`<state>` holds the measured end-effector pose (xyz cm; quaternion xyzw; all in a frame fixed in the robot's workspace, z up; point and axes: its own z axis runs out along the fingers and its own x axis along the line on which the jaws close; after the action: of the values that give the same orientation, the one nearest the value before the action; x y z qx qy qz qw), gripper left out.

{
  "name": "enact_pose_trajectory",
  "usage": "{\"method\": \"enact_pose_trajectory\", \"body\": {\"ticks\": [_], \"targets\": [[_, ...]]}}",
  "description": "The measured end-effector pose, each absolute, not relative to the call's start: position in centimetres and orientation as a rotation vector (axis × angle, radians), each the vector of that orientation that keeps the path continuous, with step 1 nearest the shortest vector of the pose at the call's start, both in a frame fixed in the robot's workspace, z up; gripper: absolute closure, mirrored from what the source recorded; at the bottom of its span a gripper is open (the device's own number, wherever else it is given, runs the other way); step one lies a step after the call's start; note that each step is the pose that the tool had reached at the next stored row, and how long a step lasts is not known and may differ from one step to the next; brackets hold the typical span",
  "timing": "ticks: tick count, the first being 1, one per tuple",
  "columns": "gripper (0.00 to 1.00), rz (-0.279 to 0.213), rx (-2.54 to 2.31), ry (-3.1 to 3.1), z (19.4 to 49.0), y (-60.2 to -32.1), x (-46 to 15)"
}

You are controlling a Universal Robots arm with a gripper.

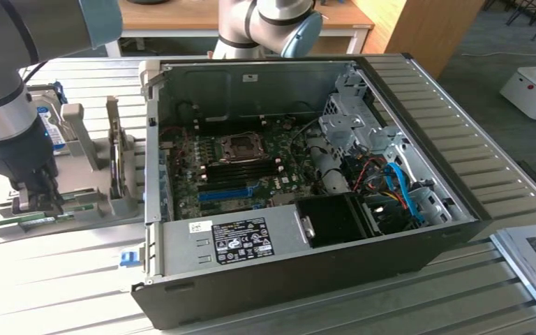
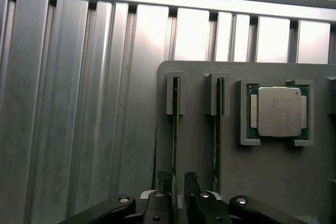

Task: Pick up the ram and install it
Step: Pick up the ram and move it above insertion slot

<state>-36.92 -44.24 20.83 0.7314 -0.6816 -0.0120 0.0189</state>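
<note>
Two green ram sticks stand on edge in a grey holder (image 2: 199, 156). In the wrist view I see them edge-on: one ram stick (image 2: 175, 124) runs down between my fingers and the other ram stick (image 2: 217, 129) stands beside it. My gripper (image 2: 178, 182) is open, with a fingertip on each side of the first stick, close to it. In the exterior view the gripper (image 1: 37, 202) hangs low over the holder at the left, with the ram's (image 1: 26, 220) green edge just below it.
An open computer case (image 1: 454, 230) lies to the exterior view's right, with its motherboard (image 1: 235, 167) and a blue slot (image 1: 223, 194) exposed. A silver processor (image 2: 278, 111) sits in the holder's pocket. A hard drive (image 1: 54, 125) stands upright behind the holder. Ribbed metal table (image 2: 79, 103) all around.
</note>
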Motion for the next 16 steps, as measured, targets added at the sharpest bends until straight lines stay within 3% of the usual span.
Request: {"method": "enact_pose_trajectory", "body": {"ticks": [16], "targets": [[0.75, -0.037, 2.270, -2.116, 20.37, -44.24, -36.92]]}}
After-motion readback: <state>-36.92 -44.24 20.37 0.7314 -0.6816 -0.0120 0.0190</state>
